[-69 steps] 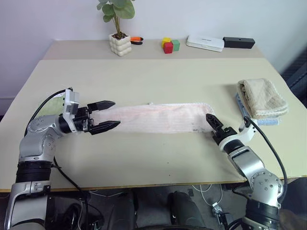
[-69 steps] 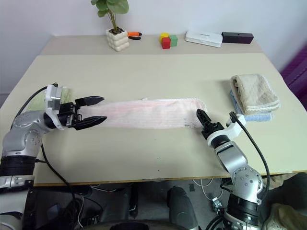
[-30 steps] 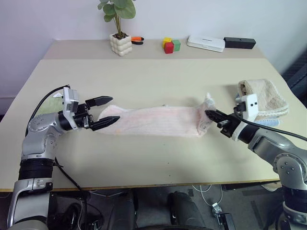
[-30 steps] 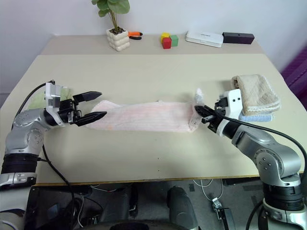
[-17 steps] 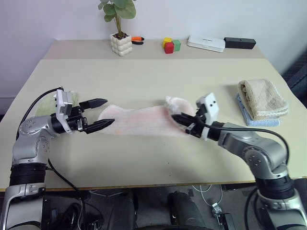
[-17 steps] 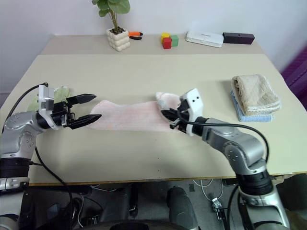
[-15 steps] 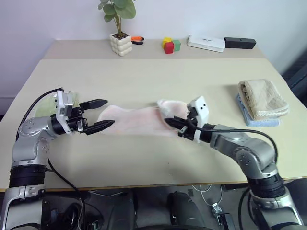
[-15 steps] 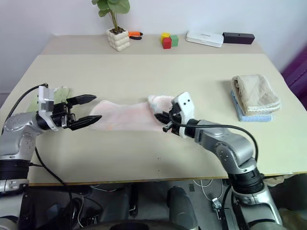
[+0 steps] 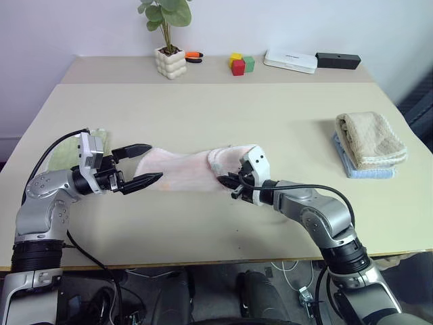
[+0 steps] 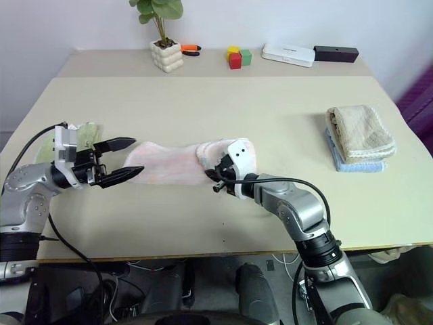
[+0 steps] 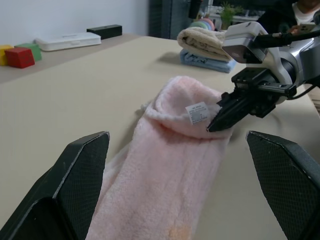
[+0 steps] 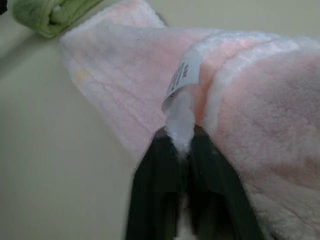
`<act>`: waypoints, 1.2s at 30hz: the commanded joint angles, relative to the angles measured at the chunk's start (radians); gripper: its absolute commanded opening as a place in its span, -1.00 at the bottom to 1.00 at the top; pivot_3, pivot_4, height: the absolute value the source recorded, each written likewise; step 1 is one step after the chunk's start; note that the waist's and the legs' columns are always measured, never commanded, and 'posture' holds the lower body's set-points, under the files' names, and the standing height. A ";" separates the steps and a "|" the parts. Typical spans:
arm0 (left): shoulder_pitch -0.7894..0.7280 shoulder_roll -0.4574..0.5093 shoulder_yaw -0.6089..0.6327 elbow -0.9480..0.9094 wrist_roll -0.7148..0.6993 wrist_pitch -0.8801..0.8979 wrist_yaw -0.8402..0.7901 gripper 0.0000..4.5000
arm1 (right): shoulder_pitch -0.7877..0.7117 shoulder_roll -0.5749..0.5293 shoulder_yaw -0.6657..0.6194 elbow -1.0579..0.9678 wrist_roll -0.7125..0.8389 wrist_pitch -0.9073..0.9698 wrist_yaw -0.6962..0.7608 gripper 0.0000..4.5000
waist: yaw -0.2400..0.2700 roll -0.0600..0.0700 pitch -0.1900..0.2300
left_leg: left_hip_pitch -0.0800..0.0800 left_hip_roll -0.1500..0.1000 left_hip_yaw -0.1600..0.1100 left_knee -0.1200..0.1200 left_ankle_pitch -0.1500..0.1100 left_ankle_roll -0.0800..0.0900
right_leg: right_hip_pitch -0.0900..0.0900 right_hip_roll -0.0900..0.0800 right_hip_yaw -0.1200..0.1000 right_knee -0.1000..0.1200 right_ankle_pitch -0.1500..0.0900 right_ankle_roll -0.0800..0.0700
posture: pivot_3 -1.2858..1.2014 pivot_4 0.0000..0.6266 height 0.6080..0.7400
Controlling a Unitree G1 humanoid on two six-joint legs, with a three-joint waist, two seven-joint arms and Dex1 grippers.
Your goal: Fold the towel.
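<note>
I see the towel (image 9: 193,166), pale pink and fluffy, lying on the bench (image 9: 216,108) a bit left of centre about midway between the front and back edges, with its right end doubled back over itself into a rounded hump that carries a small white label. My right tool (image 9: 226,183) sits at the front of that hump; in the right wrist view its two fingers (image 12: 150,200) are nearly together with a tuft of pink terry and the label's edge pinched between them, so it's clamped on the towel. My left tool (image 9: 150,164) hangs level just off the towel's left end, fingers spread wide apart, one on each side of that end, gripping nothing. A folded light green towel (image 9: 71,150) lies just beyond the left wrist at the bench's left edge. Well apart on the right side of the bench, a folded beige towel (image 9: 370,138) rests on a folded light blue cloth (image 9: 365,169). Along the back: a potted plant (image 9: 168,40) in a white bumpy pot, an orange-handled tool (image 9: 193,56) beside it, red, yellow and green blocks (image 9: 239,63), a flat white box (image 9: 289,60) and a black box (image 9: 337,60).
</note>
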State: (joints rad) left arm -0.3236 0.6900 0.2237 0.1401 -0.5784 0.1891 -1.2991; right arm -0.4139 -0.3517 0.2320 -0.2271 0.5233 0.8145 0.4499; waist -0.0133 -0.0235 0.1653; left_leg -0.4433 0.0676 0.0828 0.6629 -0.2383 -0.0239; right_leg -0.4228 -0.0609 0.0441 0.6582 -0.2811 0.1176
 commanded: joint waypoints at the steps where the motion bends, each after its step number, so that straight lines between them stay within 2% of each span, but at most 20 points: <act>1: -0.011 0.014 0.022 -0.022 -0.008 -0.009 0.006 1.00 | -0.011 0.037 -0.022 -0.027 0.007 -0.016 0.013 -0.14 | 0.000 0.000 0.000 | 0.000 0.000 0.000 0.000 0.000 0.000 | 0.000 0.000 0.000 0.000 0.000 0.000 | 0.03 -0.52 0.92; 6: -0.017 0.010 0.016 -0.020 -0.010 -0.007 0.004 1.00 | -0.001 0.010 0.018 -0.097 -0.020 -0.017 0.057 0.98 | 0.002 0.000 0.000 | 0.000 0.000 0.000 0.000 0.000 0.000 | 0.000 0.000 0.000 0.000 0.000 0.000 | 0.03 -0.52 0.92; 8: -0.020 0.009 0.014 -0.016 -0.011 -0.006 0.002 1.00 | 0.004 -0.017 0.022 -0.125 -0.032 -0.042 0.088 0.98 | 0.002 0.000 0.000 | 0.000 0.000 0.000 0.000 0.000 0.000 | 0.000 0.000 0.000 0.000 0.000 0.000 | 0.03 -0.52 0.92; 12: -0.034 0.004 0.006 0.001 -0.005 -0.011 0.000 1.00 | -0.035 -0.001 -0.153 -0.131 0.082 -0.069 0.116 0.98 | 0.002 0.000 0.000 | 0.000 0.000 0.000 0.000 0.000 0.000 | 0.000 0.000 0.000 0.000 0.000 0.000 | 0.03 -0.52 0.92; 15: -0.042 -0.003 0.001 0.004 -0.003 -0.013 0.003 1.00 | -0.061 -0.001 -0.224 -0.070 0.091 -0.092 0.114 0.98 | 0.002 0.000 0.000 | 0.000 0.000 0.000 0.000 0.000 0.000 | 0.000 0.000 0.000 0.000 0.000 0.000 | 0.03 -0.52 0.92; 16: -0.043 -0.006 -0.002 0.004 -0.001 -0.015 0.005 1.00 | -0.072 -0.003 -0.232 -0.022 0.047 -0.144 0.105 0.75 | 0.001 0.000 0.000 | 0.000 0.000 0.000 0.000 0.000 0.000 | 0.000 0.000 0.000 0.000 0.000 0.000 | 0.03 -0.52 0.92; 17: -0.044 -0.009 -0.003 0.004 -0.002 -0.014 0.006 1.00 | -0.080 0.003 -0.237 0.026 0.000 -0.200 0.084 0.62 | 0.001 0.000 0.000 | 0.000 0.000 0.000 0.000 0.000 0.000 | 0.000 0.000 0.000 0.000 0.000 0.000 | 0.03 -0.52 0.92; 24: -0.044 -0.009 -0.002 0.002 -0.001 -0.013 0.007 1.00 | -0.061 0.059 -0.172 0.217 -0.184 -0.449 0.049 -0.97 | -0.002 0.000 0.000 | 0.000 0.000 0.000 0.000 0.000 0.000 | -0.001 0.000 0.000 0.000 0.000 0.000 | 0.03 -0.52 0.92; 30: -0.034 -0.010 -0.002 -0.017 -0.001 -0.010 0.019 1.00 | -0.021 0.122 -0.124 0.383 -0.285 -0.624 0.052 -0.99 | -0.001 0.000 0.000 | 0.000 0.000 0.000 0.000 0.000 0.000 | 0.000 0.000 0.000 0.000 0.000 0.000 | 0.03 -0.52 0.92; 36: -0.025 -0.009 -0.002 -0.028 -0.004 -0.006 0.027 1.00 | -0.002 0.128 -0.048 0.545 -0.433 -0.737 0.026 -0.99 | -0.003 0.000 0.000 | 0.000 0.000 0.001 0.000 0.000 0.000 | 0.000 0.000 0.000 0.001 0.000 0.000 | 0.03 -0.52 0.92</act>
State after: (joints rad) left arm -0.3481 0.6749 0.2109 0.1473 -0.5765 0.1879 -1.2745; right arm -0.4291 -0.2276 0.1606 0.2707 0.1328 0.0999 0.4866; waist -0.0162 -0.0238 0.1650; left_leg -0.4425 0.0676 0.0834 0.6627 -0.2382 -0.0241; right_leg -0.4227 -0.0609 0.0443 0.6591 -0.2810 0.1177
